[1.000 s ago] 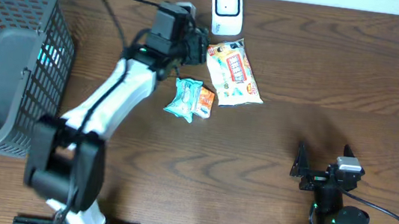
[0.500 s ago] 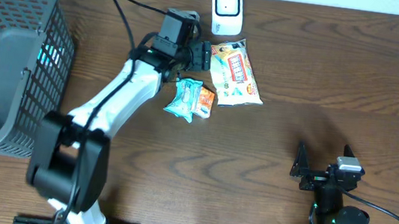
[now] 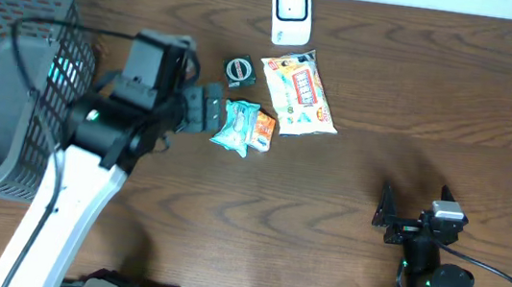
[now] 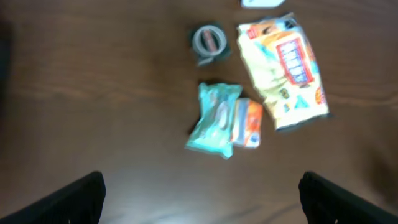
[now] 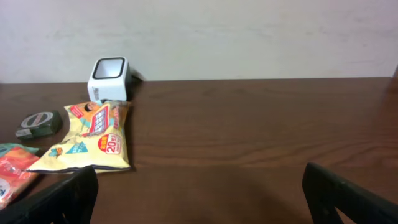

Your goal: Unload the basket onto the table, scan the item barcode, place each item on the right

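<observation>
A white barcode scanner point(image 3: 290, 12) stands at the table's far edge. A small square dark item point(image 3: 238, 70) lies just below and left of it, beside a yellow snack bag point(image 3: 298, 92). A teal packet point(image 3: 236, 127) and an orange packet point(image 3: 262, 130) lie together nearer the front. My left gripper point(image 3: 213, 110) hovers open and empty just left of the teal packet. In the left wrist view the square item point(image 4: 209, 42), the yellow bag point(image 4: 283, 71) and the teal packet point(image 4: 214, 118) lie ahead of the left gripper point(image 4: 202, 205). My right gripper point(image 3: 385, 214) rests open at the front right.
A grey mesh basket point(image 3: 13, 68) fills the far left, close behind my left arm. In the right wrist view the scanner point(image 5: 109, 78), the yellow bag point(image 5: 93, 140) and the square item point(image 5: 38, 123) lie far off to the left of the right gripper point(image 5: 199, 199).
My left gripper has opened wider and drawn back left and toward the front, away from the scanner. The square dark item now lies on the table where it was. The right arm is still.
</observation>
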`<state>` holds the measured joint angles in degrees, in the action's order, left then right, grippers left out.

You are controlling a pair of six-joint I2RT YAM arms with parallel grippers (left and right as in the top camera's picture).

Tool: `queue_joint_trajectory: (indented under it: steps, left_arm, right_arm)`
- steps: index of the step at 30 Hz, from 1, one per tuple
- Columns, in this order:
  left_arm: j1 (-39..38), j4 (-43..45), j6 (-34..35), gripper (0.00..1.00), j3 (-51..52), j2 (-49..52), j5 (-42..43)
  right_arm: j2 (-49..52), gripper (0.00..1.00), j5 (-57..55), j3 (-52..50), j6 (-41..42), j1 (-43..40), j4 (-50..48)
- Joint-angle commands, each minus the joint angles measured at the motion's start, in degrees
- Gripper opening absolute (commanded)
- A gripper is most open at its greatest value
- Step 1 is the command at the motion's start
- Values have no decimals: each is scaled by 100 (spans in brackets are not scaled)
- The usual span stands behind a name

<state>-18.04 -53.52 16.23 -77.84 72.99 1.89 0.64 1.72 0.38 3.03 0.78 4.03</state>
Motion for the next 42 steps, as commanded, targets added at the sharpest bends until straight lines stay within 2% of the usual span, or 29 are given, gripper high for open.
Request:
queue_joint_trajectory:
  steps: [1,11,42]
  left_arm:
    - [24,-210,-76,98,-61,-337,-304]
    - [24,-778,-76,98,-55,-592,-302]
    - [24,-1250,-74,98,-26,-592,-299]
  right_arm:
    - [-26,99,33,-7,76,50,24]
    - [-26,99,33,-7,79,50,24]
    - [-26,99,33,-7,79,50,24]
